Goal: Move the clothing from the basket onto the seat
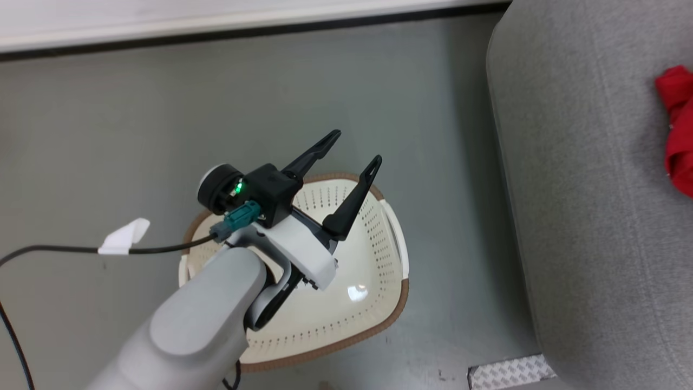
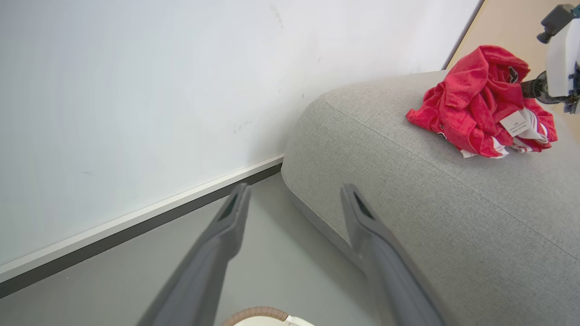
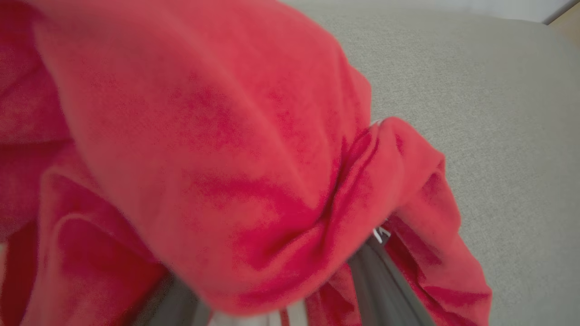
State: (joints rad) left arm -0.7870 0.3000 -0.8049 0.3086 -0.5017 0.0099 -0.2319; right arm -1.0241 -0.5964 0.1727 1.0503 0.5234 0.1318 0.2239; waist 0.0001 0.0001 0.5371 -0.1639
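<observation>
A smooth grey floor (image 1: 108, 135) met a plain white wall (image 2: 136, 68) along a white skirting board (image 2: 136, 216) with a dark strip beneath. A small textured plate (image 1: 509, 372), perhaps metal, lay on the floor

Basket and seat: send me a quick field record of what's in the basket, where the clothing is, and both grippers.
basket: on the floor beside the seat; no clothing in the part that shows, left arm covers some
clothing: red heap on the seat
left gripper: open, above the basket, holding nothing
right gripper: at the heap, fingers spread, cloth draped over them
task state: looks about done
</observation>
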